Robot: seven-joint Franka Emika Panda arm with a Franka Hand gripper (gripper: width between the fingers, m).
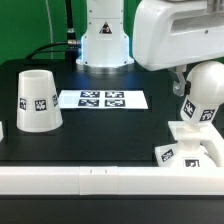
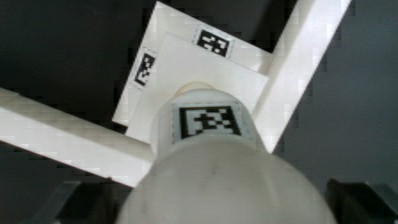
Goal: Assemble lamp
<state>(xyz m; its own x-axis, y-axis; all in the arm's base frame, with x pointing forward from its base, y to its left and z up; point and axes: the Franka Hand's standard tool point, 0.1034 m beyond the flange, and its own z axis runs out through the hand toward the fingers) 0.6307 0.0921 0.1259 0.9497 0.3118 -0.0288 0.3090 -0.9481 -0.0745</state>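
Observation:
The bulb (image 1: 208, 100) is white with a round head and a tag on its stem. It stands slightly tilted over the flat square base (image 1: 188, 152) at the exterior view's right, its stem down at the base's raised middle. My gripper (image 1: 190, 88) is shut on the bulb's head. In the wrist view the bulb (image 2: 214, 150) fills the middle between my dark fingers (image 2: 80, 200), with the tagged base (image 2: 192, 55) beyond it. The tapered shade (image 1: 35, 100) stands alone on the black table at the exterior view's left.
The marker board (image 1: 100, 99) lies flat in the table's middle. A low white wall (image 1: 90, 178) runs along the table's front edge, close to the base, and it shows in the wrist view (image 2: 71, 135) too. The arm's white pedestal (image 1: 104, 45) stands behind.

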